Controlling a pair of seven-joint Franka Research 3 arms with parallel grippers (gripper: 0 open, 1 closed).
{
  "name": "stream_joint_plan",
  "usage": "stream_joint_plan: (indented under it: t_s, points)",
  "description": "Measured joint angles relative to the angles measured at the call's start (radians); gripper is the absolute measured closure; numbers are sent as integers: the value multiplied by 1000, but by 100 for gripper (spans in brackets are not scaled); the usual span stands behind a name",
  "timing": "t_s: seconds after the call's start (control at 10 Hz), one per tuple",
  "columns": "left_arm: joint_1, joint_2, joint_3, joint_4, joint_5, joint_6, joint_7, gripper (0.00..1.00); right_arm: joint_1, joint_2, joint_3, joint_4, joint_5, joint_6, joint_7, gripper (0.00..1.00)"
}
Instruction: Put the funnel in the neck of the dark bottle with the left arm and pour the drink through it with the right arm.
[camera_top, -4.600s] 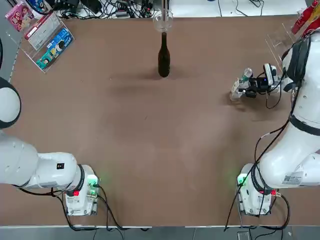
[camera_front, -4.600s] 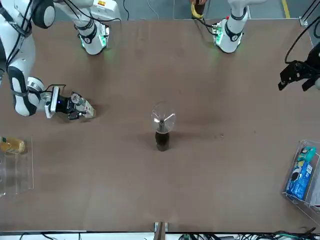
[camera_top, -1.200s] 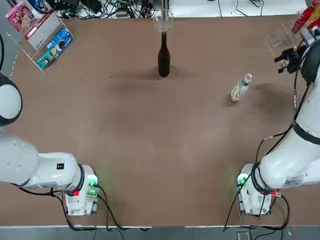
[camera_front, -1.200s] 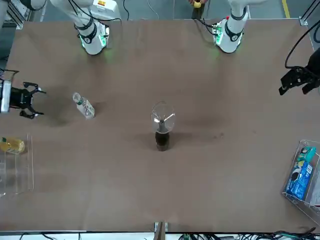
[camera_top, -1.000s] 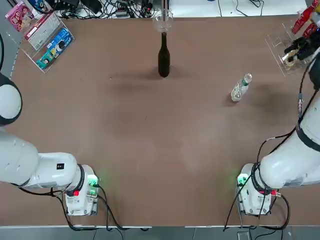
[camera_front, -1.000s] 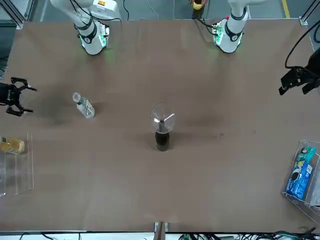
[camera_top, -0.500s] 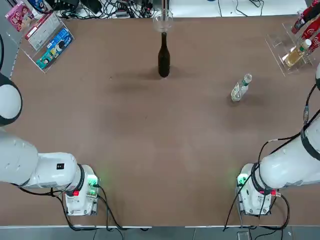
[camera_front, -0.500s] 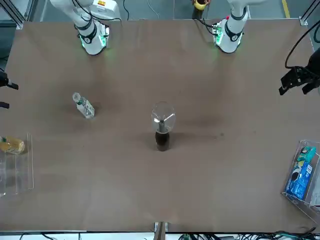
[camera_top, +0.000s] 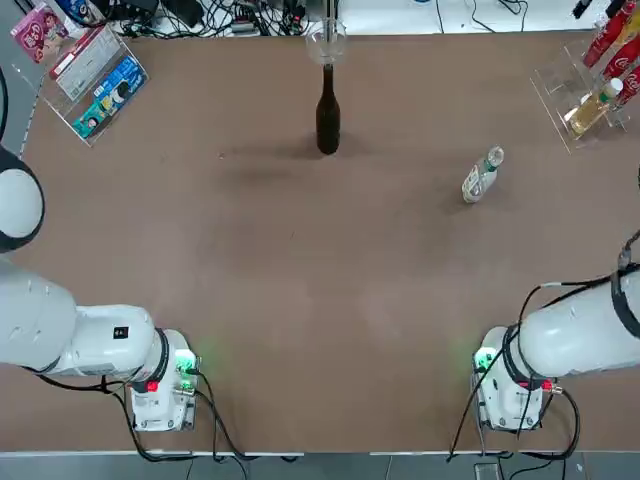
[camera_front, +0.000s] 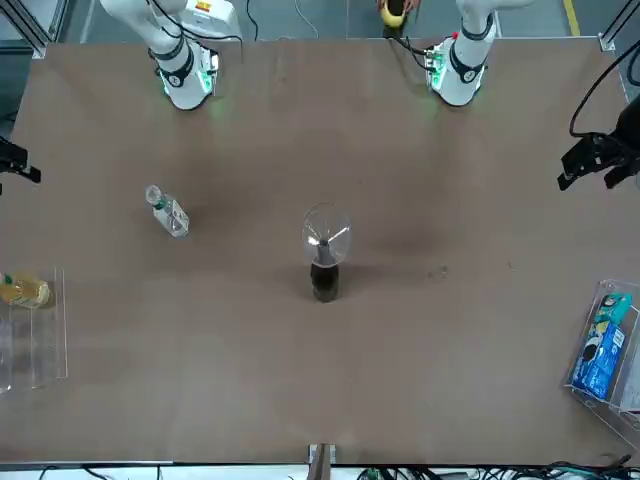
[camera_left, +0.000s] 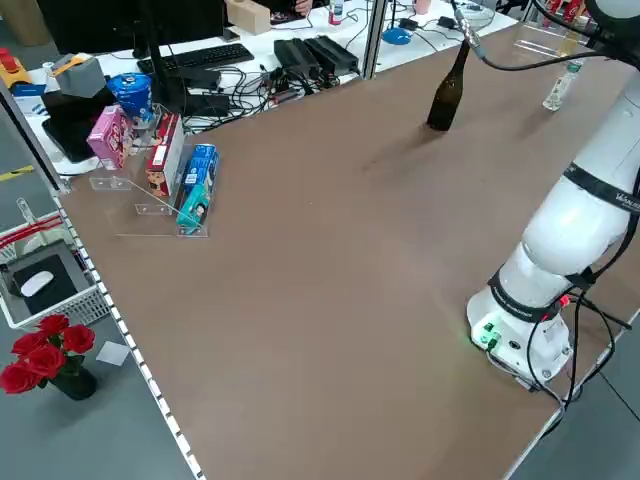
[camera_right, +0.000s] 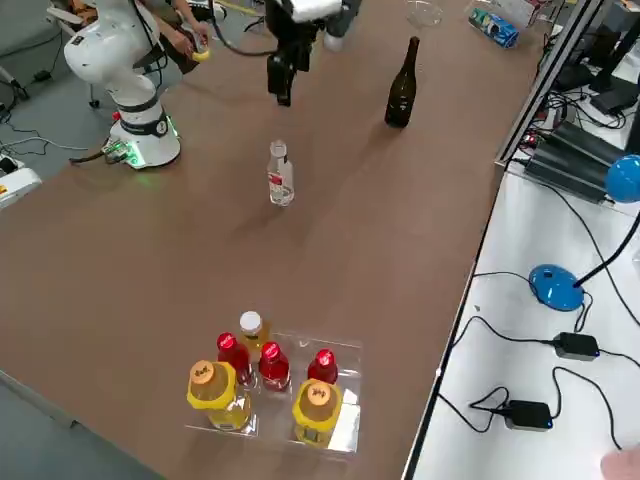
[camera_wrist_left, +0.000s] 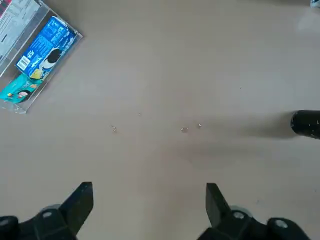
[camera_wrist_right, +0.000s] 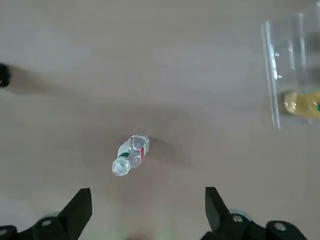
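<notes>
Clear round-rimmed funnel (camera_front: 327, 232) seated in dark glass bottle (camera_front: 325, 282), twelve o'clock. Ribbed-free claims aside, clear plastic bottle (camera_top: 483, 175) upright, two o'clock. Black left gripper (camera_wrist_left: 150, 207), nine o'clock, and right gripper (camera_wrist_right: 149, 210), three o'clock: both spread, empty.

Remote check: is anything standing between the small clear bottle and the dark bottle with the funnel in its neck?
Nothing visible does. The front view shows only bare tabletop between the small clear bottle and the dark bottle, funnel on top.
</notes>
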Motion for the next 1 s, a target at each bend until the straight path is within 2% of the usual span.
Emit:
stream_joint_plan:
  t_s: [0.3, 0.5, 0.6, 1.0]
  points:
    - [-1, 0, 0, 1, 0, 0, 0, 0, -50, -58, 137, -7, -55, -11, 212, 0]
    - [-4, 0, -1, 2, 0, 0, 4, 0, -121, -85, 246, -45, -75, -14, 265, 0]
    - [-8, 0, -2, 2, 0, 0, 17, 0, -145, -104, 286, -72, -86, -14, 274, 0]
    - [-26, 0, 26, 3, 0, 0, 44, 0, -200, -215, 360, -202, -90, 10, 282, 0]
